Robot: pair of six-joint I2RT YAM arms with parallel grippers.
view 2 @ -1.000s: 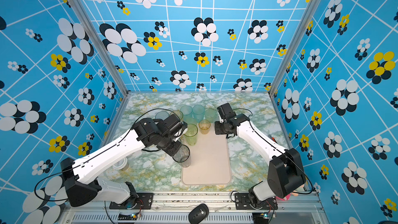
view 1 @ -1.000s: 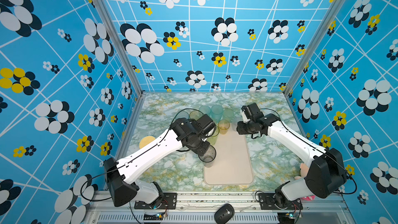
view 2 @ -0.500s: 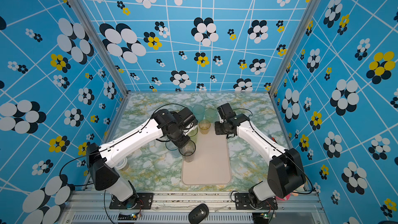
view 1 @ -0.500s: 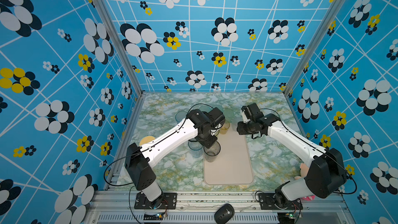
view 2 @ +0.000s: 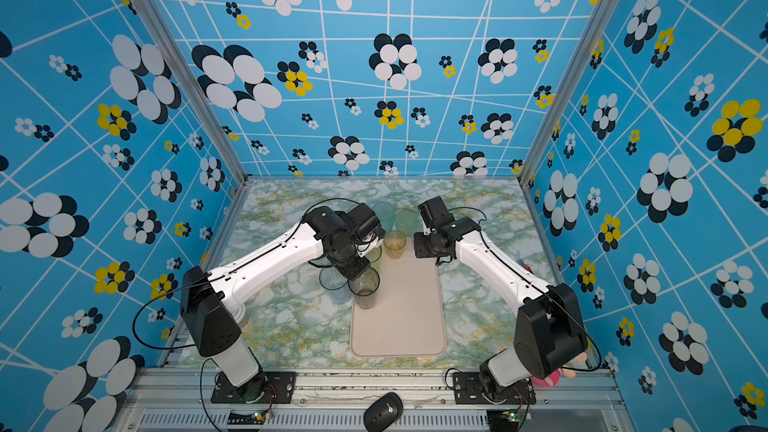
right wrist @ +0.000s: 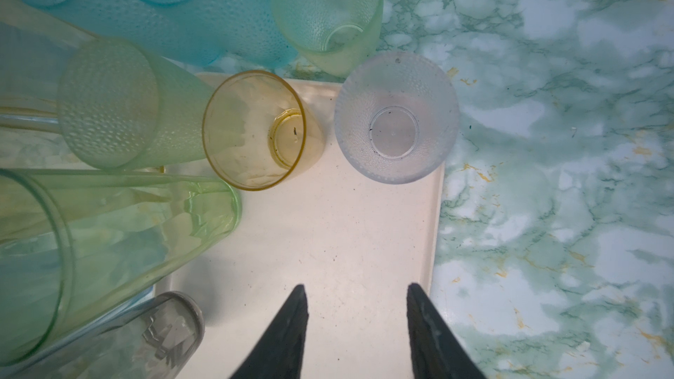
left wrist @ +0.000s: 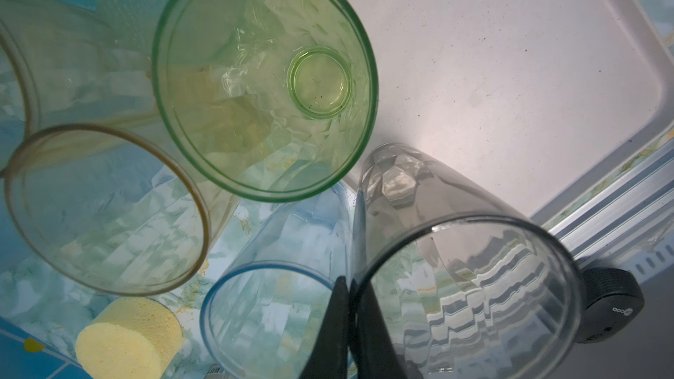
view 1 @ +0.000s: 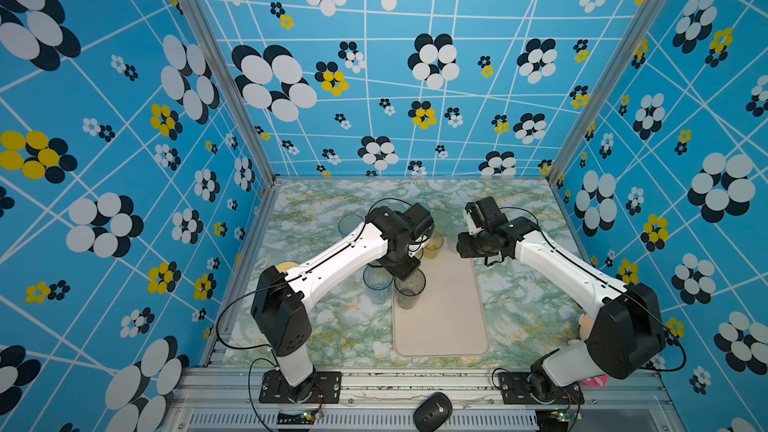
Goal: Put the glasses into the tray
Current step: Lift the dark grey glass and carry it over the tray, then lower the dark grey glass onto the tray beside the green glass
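The left gripper (left wrist: 349,286) pinches the grey glass (left wrist: 467,297) rim; the right gripper (right wrist: 356,286) gapes over the tray (right wrist: 328,242). The mouse (left wrist: 612,308) logo is perhaps circles.

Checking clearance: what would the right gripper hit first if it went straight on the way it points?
Probably the tray, its bare floor; the open right gripper aims between the amber glass and the frosted clear glass. Depth is unclear.

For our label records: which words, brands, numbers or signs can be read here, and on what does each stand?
No text reads clearly.
Black computer mouse: small pale logo, too blurred to read.
Glasses and tray: no print visible.
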